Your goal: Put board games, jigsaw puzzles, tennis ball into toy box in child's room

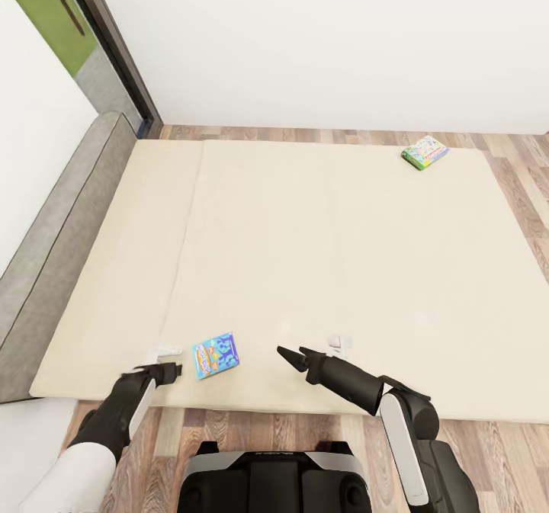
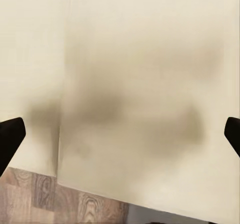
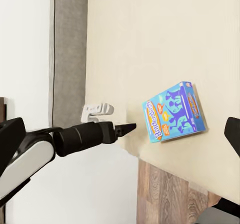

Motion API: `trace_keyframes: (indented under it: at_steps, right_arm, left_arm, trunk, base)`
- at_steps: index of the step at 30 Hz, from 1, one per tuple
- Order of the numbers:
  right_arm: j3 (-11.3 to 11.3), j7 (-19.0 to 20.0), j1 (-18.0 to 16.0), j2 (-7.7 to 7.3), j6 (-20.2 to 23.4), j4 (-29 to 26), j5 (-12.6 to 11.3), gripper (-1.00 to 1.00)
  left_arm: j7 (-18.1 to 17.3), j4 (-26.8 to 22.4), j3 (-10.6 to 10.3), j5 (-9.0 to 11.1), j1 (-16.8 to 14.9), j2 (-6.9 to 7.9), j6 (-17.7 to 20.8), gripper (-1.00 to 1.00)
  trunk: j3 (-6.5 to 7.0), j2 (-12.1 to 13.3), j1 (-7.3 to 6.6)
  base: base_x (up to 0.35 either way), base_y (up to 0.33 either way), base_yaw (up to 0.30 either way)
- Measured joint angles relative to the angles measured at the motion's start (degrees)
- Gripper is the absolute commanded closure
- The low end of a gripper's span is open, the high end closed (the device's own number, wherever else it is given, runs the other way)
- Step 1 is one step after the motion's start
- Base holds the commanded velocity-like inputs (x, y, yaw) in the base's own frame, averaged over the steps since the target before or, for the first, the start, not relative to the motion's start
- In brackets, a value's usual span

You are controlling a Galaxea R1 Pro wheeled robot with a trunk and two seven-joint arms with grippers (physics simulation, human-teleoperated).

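Blue board game lies between open left gripper and seemingly open right gripper

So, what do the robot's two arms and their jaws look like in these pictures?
Both arms have matte black forearms tapering toward pointed black fingers, with white shell panels further back. The right gripper ends in two slim, dark, wedge-shaped fingertips. The left gripper looks shorter and blunter from the head view. No cables or markings show on either.

The beige bed carries a blue board game and a green-edged one.
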Motion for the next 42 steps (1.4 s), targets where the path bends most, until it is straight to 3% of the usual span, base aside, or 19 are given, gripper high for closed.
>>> trace_keyframes:
  at_steps: [2, 8, 30, 34, 38, 42]
  right_arm:
    - [-0.1, 0.0, 0.0, -0.04, 0.0, 0.0, 0.0, -1.00]
    - [-0.3, 0.0, 0.0, -0.15, 0.0, 0.0, 0.0, -1.00]
    - [0.6, -0.3, -0.1, -0.23, 0.7, -0.6, 0.0, -1.00]
    - [0.9, -1.8, -0.3, -0.19, 1.6, -0.6, 0.1, -1.00]
    - [2.8, -5.3, -0.6, -0.15, 3.0, -0.6, 0.1, -1.00]
    - [5.7, -9.4, -0.8, -0.11, 3.8, -0.6, 0.0, -1.00]
  left_arm:
    - [2.2, 0.7, 0.0, 0.0, -0.2, -0.92, -0.1, -1.00]
    - [4.2, 1.4, -0.1, 0.0, -0.4, -2.09, -0.2, -1.00]
    - [3.9, 1.3, -0.2, -0.1, -0.4, -2.24, -0.1, -1.00]
    - [3.2, 1.0, -0.2, -0.1, -0.6, -2.20, 0.1, -1.00]
    - [1.2, 0.9, -0.1, 0.6, -1.6, -2.15, 0.6, -1.00]
    - [-0.1, 1.2, 0.3, 3.7, -4.1, -1.88, 1.0, -1.00]
  trunk:
    - [0.00, 0.0, 0.00]
    - [0.00, 0.0, 0.00]
    - [0.00, 0.0, 0.00]
    - [0.00, 0.0, 0.00]
    - [0.00, 0.0, 0.00]
    - [0.00, 0.0, 0.00]
  base:
    - [0.000, 0.000, 0.000]
    - [0.000, 0.000, 0.000]
    - [0.000, 0.000, 0.000]
    - [0.000, 0.000, 0.000]
    - [0.000, 0.000, 0.000]
    - [0.000, 0.000, 0.000]
